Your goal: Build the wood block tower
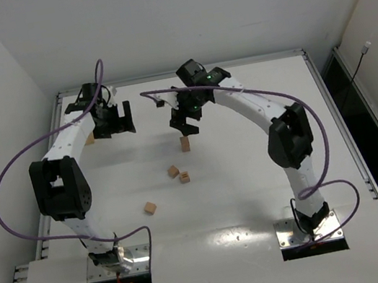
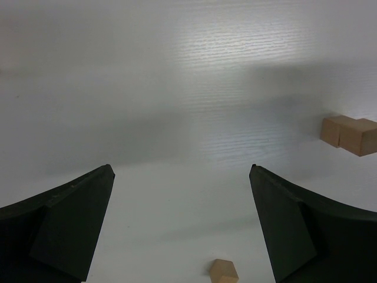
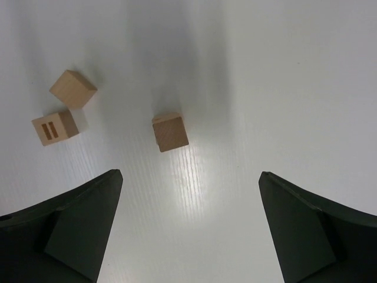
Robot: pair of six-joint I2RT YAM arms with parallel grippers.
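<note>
The wood block tower (image 1: pixel 184 143) is barely begun: a short stack, seemingly two cubes high, stands on the tabletop (image 1: pixel 257 195) just under the right gripper (image 1: pixel 186 127), whose jaws are spread wide and empty. A pair of cubes (image 1: pixel 179 174) and a single cube (image 1: pixel 149 208) lie loose nearby, unobstructed. The left gripper (image 1: pixel 115 129) hangs wide open, empty, well apart.

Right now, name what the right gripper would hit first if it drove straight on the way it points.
Likely the white table top, with the small light tan wooden cube passing between the open right gripper's fingers, just left of centre. Depth is unclear.
</note>
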